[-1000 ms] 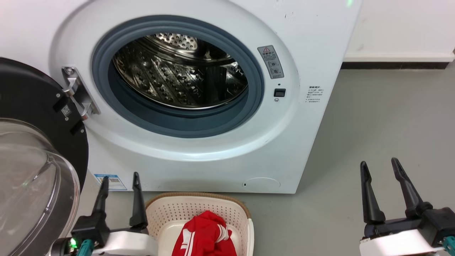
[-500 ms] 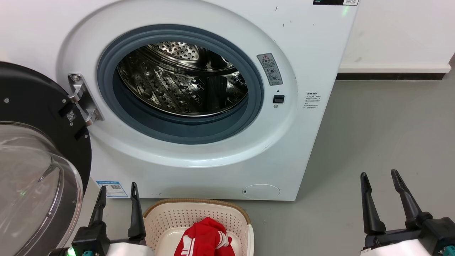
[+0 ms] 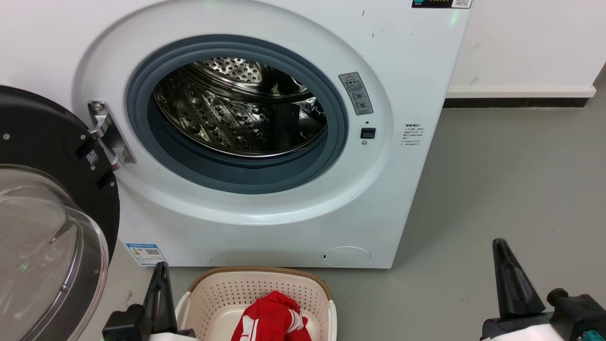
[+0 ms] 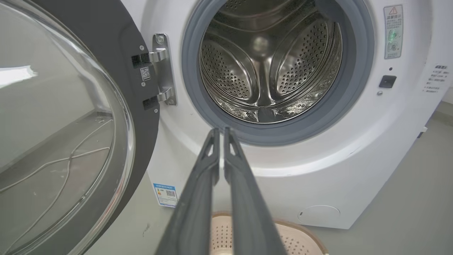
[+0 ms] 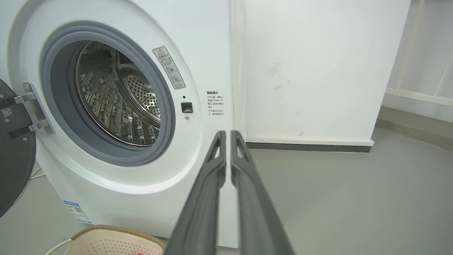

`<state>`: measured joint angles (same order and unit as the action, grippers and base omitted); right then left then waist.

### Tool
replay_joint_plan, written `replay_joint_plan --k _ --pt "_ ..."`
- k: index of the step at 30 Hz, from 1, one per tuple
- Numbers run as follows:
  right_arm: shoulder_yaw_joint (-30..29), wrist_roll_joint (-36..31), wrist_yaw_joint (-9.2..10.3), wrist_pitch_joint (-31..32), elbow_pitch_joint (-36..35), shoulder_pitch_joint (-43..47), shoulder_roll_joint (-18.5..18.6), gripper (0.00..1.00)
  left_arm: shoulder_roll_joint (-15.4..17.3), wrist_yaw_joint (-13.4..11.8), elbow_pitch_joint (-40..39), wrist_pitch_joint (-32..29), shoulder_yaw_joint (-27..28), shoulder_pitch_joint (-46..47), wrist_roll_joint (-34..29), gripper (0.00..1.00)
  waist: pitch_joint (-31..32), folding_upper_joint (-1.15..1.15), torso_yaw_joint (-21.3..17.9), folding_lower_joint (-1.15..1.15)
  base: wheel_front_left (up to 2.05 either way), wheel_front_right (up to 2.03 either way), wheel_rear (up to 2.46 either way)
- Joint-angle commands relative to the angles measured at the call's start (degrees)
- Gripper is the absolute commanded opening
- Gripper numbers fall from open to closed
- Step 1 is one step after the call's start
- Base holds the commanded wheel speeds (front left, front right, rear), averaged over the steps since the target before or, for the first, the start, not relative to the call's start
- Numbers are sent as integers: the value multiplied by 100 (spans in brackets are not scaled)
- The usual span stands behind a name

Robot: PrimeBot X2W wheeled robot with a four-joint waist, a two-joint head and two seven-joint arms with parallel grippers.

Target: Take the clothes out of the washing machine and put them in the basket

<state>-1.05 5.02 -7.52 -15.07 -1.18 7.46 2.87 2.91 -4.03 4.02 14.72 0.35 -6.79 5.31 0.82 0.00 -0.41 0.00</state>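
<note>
Left fingers (image 4: 205,170) closed nearly tip to tip, empty, before washing machine (image 4: 354,159); right fingers (image 5: 212,170) closed, empty; drum (image 4: 247,71) of bare perforated steel; door (image 3: 47,246) swung open leftward; red clothes (image 3: 272,317) heaped in basket (image 3: 227,293) on floor (image 3: 497,166) below machine front.

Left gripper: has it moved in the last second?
Yes. Against the blue label on the washing machine, the left gripper has drawn back, tips sinking from the label's top edge to its bottom edge, and its jaws have closed.
</note>
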Motion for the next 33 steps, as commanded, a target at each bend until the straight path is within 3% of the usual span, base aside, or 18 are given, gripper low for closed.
replay_joint_plan --k 1,33 --pt "13 224 0 26 -32 -12 7 0 0 29 8 -65 30 69 213 0 -1 0 1 0 0 0 0" --pt "16 3624 1 660 547 -547 177 0 -1 456 367 -837 251 550 3415 0 -26 0 11 0 0 0 0"
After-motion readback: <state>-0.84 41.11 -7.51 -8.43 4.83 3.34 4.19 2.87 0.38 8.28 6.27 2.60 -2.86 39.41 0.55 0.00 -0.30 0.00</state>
